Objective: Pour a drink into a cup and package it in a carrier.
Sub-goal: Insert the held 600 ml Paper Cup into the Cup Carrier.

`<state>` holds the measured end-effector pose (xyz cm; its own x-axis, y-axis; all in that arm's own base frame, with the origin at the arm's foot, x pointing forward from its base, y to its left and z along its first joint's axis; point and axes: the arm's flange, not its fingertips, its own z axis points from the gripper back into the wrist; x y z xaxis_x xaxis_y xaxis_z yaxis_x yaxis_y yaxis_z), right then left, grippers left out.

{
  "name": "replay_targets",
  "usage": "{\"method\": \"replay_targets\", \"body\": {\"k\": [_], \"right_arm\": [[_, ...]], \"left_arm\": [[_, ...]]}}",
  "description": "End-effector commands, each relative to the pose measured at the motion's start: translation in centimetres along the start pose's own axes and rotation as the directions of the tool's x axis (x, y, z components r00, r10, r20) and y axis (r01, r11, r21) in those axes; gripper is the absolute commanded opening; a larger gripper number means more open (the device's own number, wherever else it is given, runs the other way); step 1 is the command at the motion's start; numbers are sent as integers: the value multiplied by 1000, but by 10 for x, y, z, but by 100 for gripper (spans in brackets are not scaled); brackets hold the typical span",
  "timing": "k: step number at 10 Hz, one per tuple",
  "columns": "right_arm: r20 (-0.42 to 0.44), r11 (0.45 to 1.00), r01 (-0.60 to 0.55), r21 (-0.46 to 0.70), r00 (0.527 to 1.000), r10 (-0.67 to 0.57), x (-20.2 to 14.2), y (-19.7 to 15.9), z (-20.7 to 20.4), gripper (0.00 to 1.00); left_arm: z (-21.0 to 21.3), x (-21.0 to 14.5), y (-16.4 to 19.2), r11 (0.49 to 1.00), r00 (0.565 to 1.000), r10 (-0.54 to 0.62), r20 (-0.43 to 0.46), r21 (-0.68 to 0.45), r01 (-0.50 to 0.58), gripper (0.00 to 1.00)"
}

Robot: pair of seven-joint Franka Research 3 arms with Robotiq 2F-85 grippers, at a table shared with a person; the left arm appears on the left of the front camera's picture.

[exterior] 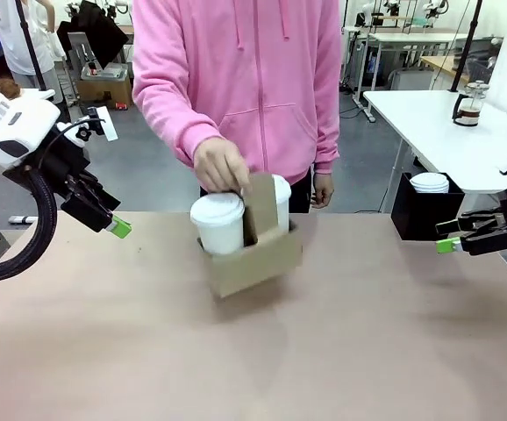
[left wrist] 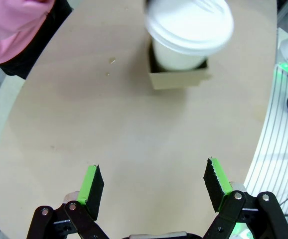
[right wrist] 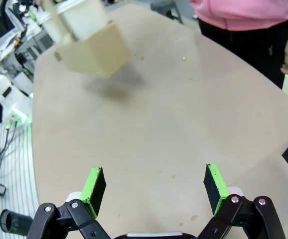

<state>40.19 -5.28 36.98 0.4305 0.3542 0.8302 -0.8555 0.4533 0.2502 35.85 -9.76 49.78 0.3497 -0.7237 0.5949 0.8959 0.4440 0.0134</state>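
A person's hand [exterior: 221,167] lifts the carrier [exterior: 255,259] with 2 cups off the counter [exterior: 367,351]; both grippers' jaws spread, empty.

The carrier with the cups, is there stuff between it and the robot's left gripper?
Nothing on the table stands between them. The left gripper is open over bare tabletop, and the carrier lies straight ahead of it. But a person's hand holds the carrier's handle from above, lifting it.

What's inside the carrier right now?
The carrier, lifted off the table by the person's hand, holds two white cups: a lidded cup in front and another cup behind the handle panel. Their contents are hidden.
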Motion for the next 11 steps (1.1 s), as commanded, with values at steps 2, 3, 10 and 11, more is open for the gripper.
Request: {"method": "replay_targets", "body": {"k": [2,3,10,11], "right_arm": [[5,1000,-4,9,1000,4,2,-2,2,100],[5,1000,-4,9,1000,4,2,-2,2,100],[5,1000,-4,9,1000,4,2,-2,2,100],[5,1000,-4,9,1000,4,2,-2,2,100]], "left_arm": [[0,0,0,1000,1000,4,18,-14,-4,100],[0,0,0,1000,1000,4,18,-14,-4,100],[0,0,0,1000,1000,4,18,-14,-4,100],[0,0,0,1000,1000,4,18,-14,-4,100]]}}
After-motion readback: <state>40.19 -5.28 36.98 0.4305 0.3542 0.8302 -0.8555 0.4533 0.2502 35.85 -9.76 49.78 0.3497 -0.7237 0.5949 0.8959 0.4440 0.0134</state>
